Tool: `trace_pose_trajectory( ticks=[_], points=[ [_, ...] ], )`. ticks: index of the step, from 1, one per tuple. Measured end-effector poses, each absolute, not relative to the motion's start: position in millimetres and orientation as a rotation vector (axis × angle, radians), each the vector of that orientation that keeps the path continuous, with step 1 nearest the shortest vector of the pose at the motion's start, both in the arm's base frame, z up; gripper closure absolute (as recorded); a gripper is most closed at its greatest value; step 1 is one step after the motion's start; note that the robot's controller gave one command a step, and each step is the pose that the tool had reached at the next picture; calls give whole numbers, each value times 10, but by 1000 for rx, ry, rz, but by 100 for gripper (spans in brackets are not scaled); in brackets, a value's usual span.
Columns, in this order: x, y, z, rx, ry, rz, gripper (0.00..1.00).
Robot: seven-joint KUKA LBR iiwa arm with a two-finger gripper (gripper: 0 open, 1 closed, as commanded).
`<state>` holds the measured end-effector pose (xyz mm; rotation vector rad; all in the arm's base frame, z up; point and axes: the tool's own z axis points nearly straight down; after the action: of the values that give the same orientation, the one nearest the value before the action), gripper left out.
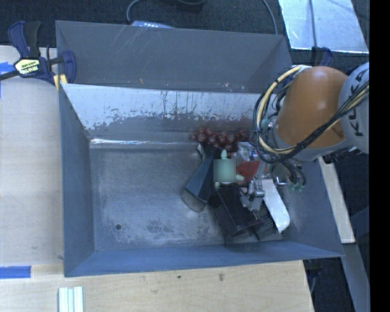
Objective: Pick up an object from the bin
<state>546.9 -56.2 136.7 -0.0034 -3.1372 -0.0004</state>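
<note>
I cannot tell how open my gripper is, and crowded between the pale green plastic cup and black bristle brush it may snag both.

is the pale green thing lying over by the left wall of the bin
No, the pale green thing lies in the heap on the right side of the bin, just in front of the dark red bunch.
</note>
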Motion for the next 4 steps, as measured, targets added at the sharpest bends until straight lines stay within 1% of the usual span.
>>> trace_pose_trajectory(
  ticks=[1, 2, 3, 4],
  points=[
    [5472, -562, 1389, -3, -3140, 0, 0],
    [5640, -602, 1524, 212, -3129, -2, 0],
    [5820, -601, 1477, 561, -3100, 4, 0],
    [5945, -535, 1084, 557, -3096, 0, 0]
  ],
)
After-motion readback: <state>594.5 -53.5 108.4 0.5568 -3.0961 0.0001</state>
